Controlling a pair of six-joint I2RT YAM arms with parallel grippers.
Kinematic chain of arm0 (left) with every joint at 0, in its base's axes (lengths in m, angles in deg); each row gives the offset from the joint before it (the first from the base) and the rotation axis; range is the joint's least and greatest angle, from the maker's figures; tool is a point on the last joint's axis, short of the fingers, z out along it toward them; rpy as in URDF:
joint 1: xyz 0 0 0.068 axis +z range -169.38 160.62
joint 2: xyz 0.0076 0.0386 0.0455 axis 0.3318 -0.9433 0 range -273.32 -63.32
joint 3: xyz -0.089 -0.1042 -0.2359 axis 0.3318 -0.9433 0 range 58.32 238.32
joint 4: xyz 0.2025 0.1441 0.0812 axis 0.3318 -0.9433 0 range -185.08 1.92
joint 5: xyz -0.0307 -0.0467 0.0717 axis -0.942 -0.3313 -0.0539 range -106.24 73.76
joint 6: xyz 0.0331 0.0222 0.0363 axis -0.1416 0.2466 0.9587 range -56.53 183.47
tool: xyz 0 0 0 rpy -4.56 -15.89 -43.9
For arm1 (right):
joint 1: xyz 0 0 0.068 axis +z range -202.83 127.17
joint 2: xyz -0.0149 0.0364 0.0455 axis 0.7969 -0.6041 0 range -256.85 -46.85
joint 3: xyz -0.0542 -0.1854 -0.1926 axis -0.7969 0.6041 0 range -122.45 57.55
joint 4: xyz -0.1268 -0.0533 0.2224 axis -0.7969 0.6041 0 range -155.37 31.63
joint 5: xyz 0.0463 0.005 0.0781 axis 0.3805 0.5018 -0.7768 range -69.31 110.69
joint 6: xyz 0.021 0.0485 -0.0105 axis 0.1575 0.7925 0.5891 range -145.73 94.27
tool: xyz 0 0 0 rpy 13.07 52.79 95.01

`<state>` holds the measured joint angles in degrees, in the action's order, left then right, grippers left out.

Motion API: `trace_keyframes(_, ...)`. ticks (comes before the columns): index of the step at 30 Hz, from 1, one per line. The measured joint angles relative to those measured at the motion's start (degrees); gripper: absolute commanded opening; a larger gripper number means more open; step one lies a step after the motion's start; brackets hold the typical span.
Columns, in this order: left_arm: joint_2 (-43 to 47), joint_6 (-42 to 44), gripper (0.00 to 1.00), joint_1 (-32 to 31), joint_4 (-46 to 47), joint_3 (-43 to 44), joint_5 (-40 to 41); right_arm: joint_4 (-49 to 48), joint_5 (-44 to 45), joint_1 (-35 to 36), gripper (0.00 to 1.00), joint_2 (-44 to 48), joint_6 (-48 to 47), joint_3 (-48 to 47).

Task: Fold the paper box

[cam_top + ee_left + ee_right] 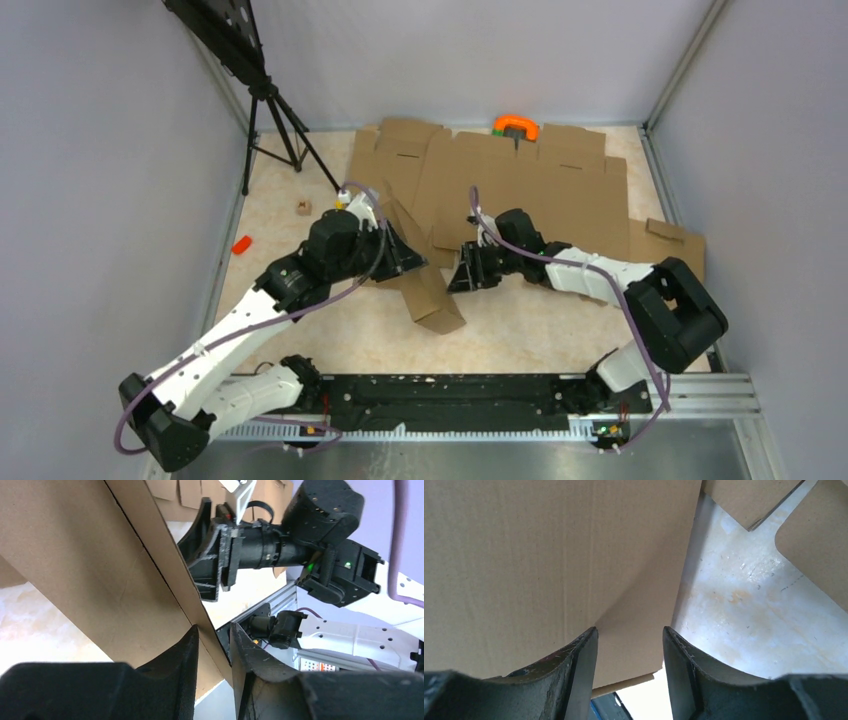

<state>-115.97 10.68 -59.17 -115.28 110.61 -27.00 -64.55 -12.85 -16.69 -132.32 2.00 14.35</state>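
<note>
The paper box point(432, 295) is a brown creased cardboard piece standing tilted on the table between both arms. My left gripper point(408, 258) is at its left side. In the left wrist view the jaws point(215, 632) are slightly open, and an edge of the box point(100, 570) runs between the fingers. My right gripper point(462, 275) faces the box from the right. Its jaws point(630, 632) stand open, with a box panel point(549, 555) just beyond the fingertips and nothing clamped.
Wide flat cardboard blanks point(520, 185) lie at the back, with an orange clamp point(515, 126) behind them. A tripod point(275, 120) stands at the back left. A small wooden block point(304, 208) and a red piece point(241, 244) lie left. The black rail point(450, 395) runs along the near edge.
</note>
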Motion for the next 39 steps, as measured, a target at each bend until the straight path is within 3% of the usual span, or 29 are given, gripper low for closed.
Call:
trace_keyframes(4,-3.08,0.00,0.34,0.00,4.02,0.00,-1.88,-0.20,0.07,-0.17,0.53,-1.18,0.02,0.00)
trace_keyframes(7,-4.24,0.26,0.43,-0.07,6.21,0.00,-2.16,0.48,1.36,-0.72,0.54,-0.68,-0.24,0.00)
trace_keyframes(15,-7.43,1.09,0.62,-0.04,9.29,0.11,-3.61,6.38,5.73,-5.57,0.58,9.27,-2.51,-0.09)
trace_keyframes(26,-5.97,8.55,0.80,0.00,1.42,6.43,0.94,10.12,6.88,-6.32,0.59,10.03,-5.07,-5.01)
trace_keyframes(33,-0.66,14.88,0.68,5.97,-4.76,11.04,1.70,12.68,6.86,-7.13,0.60,8.46,-5.84,-8.92)
trace_keyframes(39,1.05,15.45,0.62,14.75,-4.81,6.78,1.05,14.19,6.91,-8.66,0.64,7.67,-6.08,-16.68)
